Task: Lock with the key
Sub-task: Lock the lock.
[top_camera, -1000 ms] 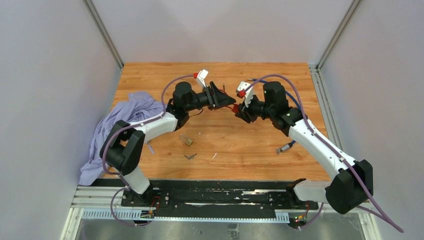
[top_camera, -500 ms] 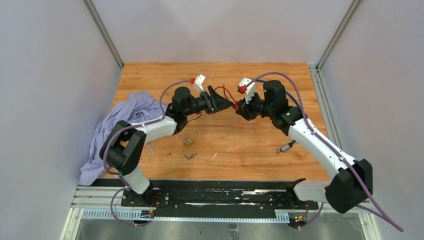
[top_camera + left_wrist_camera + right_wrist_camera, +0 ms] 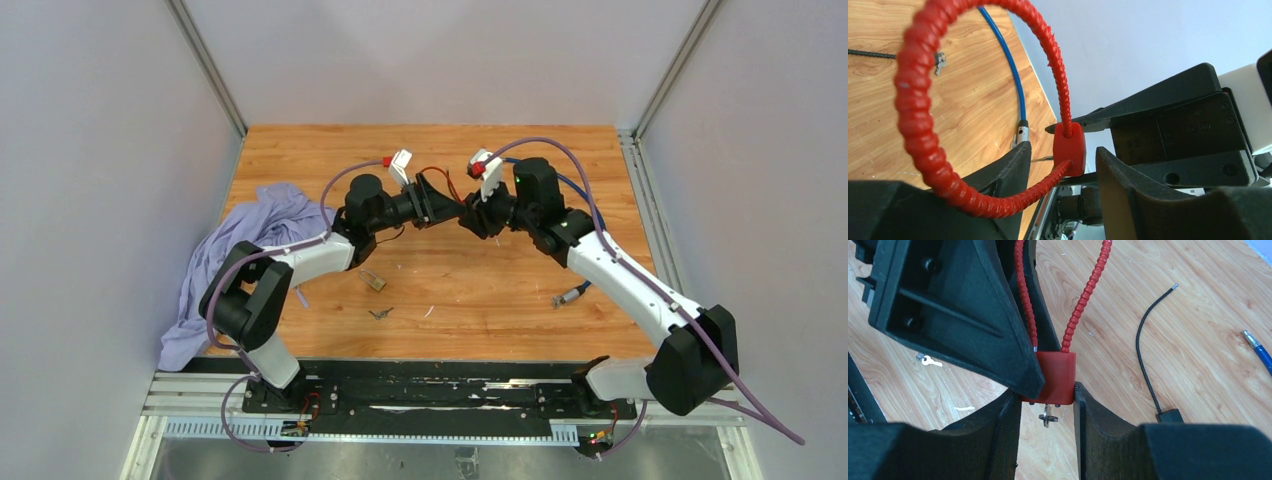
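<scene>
A red cable lock (image 3: 1055, 375) with a ribbed red loop (image 3: 913, 100) hangs in the air between the two arms. My right gripper (image 3: 1048, 395) is shut on the lock's red body. A small metal key (image 3: 1048, 416) with a ring sticks out of the body's underside, between my right fingers. My left gripper (image 3: 1063, 160) is open; its fingers (image 3: 1015, 165) straddle the body (image 3: 1069, 149) with a gap on each side, and the cable runs back between them. In the top view both grippers meet at the lock (image 3: 466, 212) above mid-table.
A brass padlock (image 3: 373, 281) and loose keys (image 3: 380, 313) lie on the wooden table (image 3: 500, 290) near the left arm. A purple cloth (image 3: 250, 240) hangs over the left edge. A blue cable (image 3: 572, 295) lies to the right, and a thin black cable (image 3: 1143, 350) lies below the left wrist.
The right arm has carried the lock slightly leftward, and the two grippers still meet. The left jaws widened, then narrowed around the lock body, and the red loop now rises above them.
</scene>
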Robot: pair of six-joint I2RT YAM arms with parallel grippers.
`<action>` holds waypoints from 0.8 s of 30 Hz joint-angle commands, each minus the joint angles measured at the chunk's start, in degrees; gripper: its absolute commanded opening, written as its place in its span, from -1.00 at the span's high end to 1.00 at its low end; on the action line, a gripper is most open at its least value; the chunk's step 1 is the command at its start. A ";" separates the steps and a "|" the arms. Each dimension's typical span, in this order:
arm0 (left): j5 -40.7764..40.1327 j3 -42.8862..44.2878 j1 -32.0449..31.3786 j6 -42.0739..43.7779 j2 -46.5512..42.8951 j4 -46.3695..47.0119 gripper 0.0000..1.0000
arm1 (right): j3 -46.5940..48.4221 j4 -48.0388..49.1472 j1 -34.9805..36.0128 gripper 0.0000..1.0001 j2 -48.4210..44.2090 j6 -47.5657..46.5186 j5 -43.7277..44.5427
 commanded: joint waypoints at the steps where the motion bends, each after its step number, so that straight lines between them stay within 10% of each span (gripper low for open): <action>1: -0.17 0.87 -1.06 0.32 -0.73 1.60 -0.03 | 1.88 2.53 1.24 0.99 0.51 2.72 1.89; 16: 0.85 1.21 -0.69 -0.89 0.00 4.02 0.90 | 0.34 3.24 1.21 0.93 0.86 0.19 3.87; 24: 1.57 1.10 1.54 -1.32 -1.47 5.93 0.99 | -1.72 1.68 1.16 -0.16 -0.38 -7.06 1.71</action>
